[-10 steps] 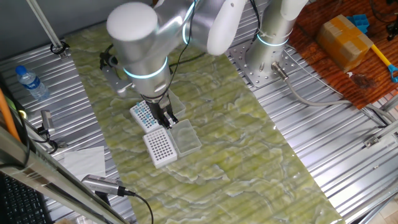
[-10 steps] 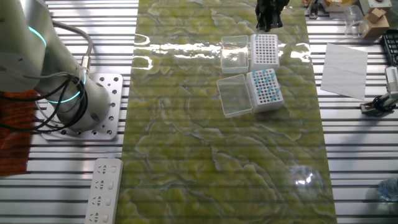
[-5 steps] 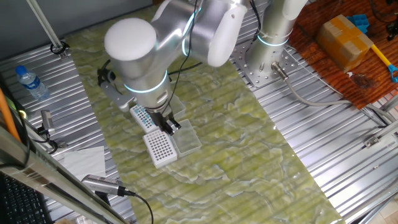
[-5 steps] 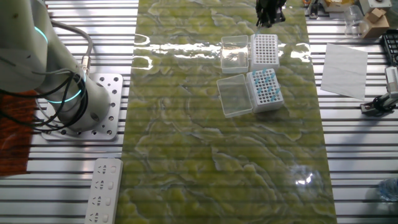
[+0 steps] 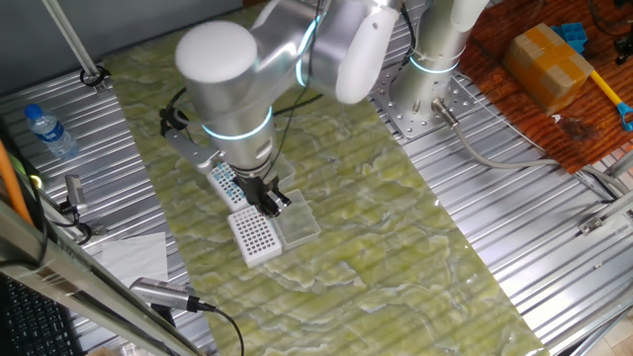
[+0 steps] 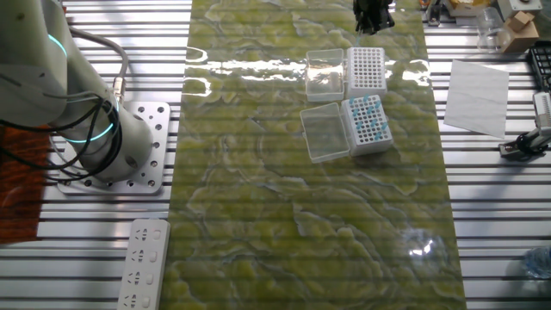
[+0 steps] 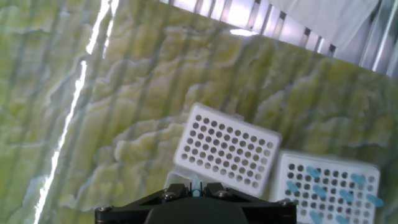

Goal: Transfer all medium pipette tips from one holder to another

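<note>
water bottle [image 5: 47, 132], yellow box [image 5: 547, 59], power strip [image 6: 145, 263], paper sheet [image 6: 476, 96]

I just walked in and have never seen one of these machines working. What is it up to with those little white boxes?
The arm is moving small blue-topped pipette tips from one white holder to an empty holder beside it. Right now its pincer is shut on a single tip and hangs above the empty holder. That holder shows only bare holes, while the other has blue tips scattered across it. Both clear lids lie open alongside.
</note>
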Robot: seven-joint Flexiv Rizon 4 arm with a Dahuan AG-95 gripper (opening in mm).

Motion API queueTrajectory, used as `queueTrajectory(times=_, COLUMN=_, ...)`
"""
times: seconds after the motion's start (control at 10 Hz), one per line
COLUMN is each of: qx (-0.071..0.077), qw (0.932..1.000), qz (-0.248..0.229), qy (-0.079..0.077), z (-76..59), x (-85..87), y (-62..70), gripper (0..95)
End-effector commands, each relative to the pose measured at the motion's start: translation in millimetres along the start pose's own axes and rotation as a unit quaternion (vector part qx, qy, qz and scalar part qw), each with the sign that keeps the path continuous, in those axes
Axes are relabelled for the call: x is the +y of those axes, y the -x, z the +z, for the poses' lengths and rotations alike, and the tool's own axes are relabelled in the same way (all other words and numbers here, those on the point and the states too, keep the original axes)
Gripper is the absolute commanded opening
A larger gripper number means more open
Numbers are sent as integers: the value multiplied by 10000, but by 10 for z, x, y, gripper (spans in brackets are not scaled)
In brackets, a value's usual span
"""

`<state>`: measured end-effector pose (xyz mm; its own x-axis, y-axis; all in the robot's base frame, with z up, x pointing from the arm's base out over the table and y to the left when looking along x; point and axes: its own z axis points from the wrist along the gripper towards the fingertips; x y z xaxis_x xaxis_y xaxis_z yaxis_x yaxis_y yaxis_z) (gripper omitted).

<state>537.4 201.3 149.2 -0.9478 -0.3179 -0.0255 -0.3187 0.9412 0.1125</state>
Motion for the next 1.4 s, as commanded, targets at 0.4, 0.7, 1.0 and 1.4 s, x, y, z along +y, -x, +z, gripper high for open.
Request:
queueTrajectory(times=0.4, qx=29, qw=9998, qz=186, qy=-108, z=120, x=46, y=34, gripper=0)
queueTrajectory(times=0.7, qx=-2, qw=9997, qz=200, qy=-133, z=168, x=76, y=40, gripper=0)
queueTrajectory(times=1.0, qx=-6, qw=9997, qz=182, qy=-137, z=182, x=74, y=41, gripper=0)
queueTrajectory(times=1.4, qx=-31, qw=9997, qz=184, qy=-144, z=226, x=79, y=45, gripper=0)
